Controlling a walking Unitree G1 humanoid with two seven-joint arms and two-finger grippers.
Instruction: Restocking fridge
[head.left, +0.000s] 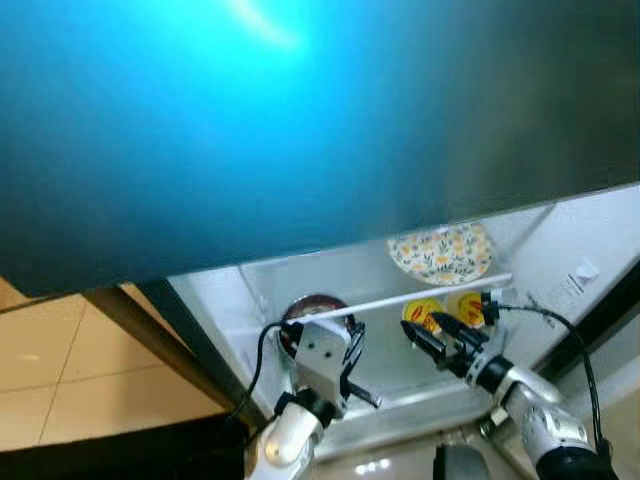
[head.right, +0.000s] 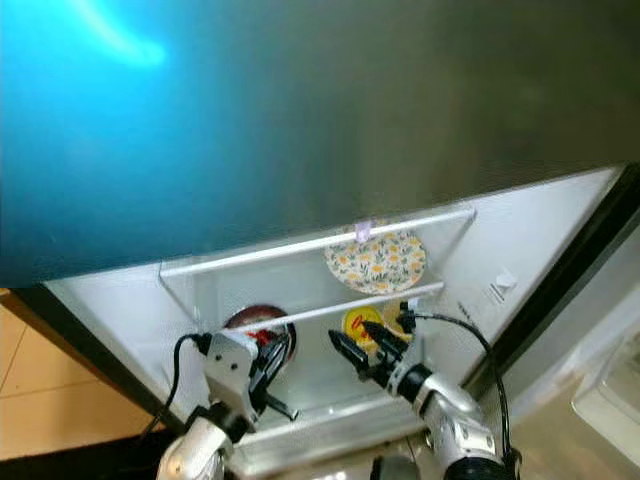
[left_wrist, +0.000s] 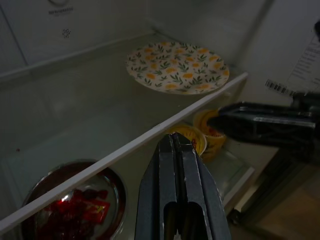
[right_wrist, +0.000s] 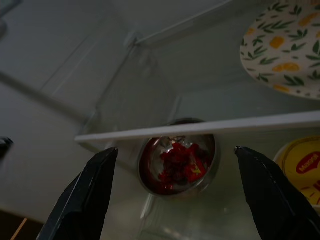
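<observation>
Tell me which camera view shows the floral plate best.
The left wrist view: the floral plate lies whole on the glass shelf, its pattern clear. The right wrist view cuts it off at the frame edge. Both eye views show it small and blurred, above the yellow tubs.

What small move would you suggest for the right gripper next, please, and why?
Probably ease the right gripper forward under the glass shelf toward the bowl of red food: its fingers stand open, the bowl is framed between them but not yet reached.
</observation>
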